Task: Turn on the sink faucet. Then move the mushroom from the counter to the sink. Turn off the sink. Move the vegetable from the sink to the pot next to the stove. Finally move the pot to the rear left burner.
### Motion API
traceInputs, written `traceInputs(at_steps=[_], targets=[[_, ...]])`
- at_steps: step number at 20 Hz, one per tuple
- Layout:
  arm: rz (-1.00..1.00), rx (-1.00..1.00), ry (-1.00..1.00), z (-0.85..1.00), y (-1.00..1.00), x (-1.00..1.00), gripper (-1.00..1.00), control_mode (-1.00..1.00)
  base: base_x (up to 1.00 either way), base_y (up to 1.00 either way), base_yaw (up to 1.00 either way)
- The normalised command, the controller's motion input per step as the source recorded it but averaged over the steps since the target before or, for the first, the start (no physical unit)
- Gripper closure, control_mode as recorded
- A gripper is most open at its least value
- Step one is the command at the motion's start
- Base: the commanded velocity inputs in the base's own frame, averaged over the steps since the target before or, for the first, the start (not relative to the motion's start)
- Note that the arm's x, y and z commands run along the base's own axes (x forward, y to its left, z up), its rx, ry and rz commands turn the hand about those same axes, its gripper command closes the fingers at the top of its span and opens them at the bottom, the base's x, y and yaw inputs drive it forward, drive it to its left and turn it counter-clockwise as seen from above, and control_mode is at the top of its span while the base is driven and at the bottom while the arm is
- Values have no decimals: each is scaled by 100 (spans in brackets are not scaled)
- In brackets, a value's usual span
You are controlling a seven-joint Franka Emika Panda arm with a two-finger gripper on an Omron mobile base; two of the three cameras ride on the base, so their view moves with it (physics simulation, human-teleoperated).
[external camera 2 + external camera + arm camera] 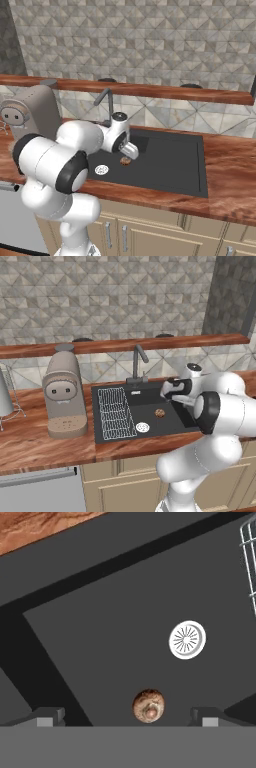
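The mushroom (149,705) lies on the floor of the dark sink (170,423), a small brown cap apart from the white round drain (187,640), which sits at about one o'clock from it in the hand view. In that view the two fingers (49,716) stand wide apart — released, grasping nothing — with the mushroom between their tips and nearer the right one; whether they hang just above it or well above is hard to tell from this angle. In the left base view the gripper (176,398) hovers over the basin, at roughly two o'clock from the mushroom, and the wire rack (113,412) lies on the sink's draining side at nine o'clock from it. The faucet (138,362) rises behind the basin at twelve o'clock; no water can be made out at its spout. On the wooden bench (45,443), just to the left of the sink, stands a beige coffee machine (64,393) — upright, clear of the basin.
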Motion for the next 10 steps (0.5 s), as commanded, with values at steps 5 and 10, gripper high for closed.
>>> traceInputs(at_steps=[5, 10], targets=[[3, -8, 0, -19, 28, 44, -100, -100, 0, 0, 0], [1, -4, 0, -20, 15, 41, -100, -100, 0, 0, 0]])
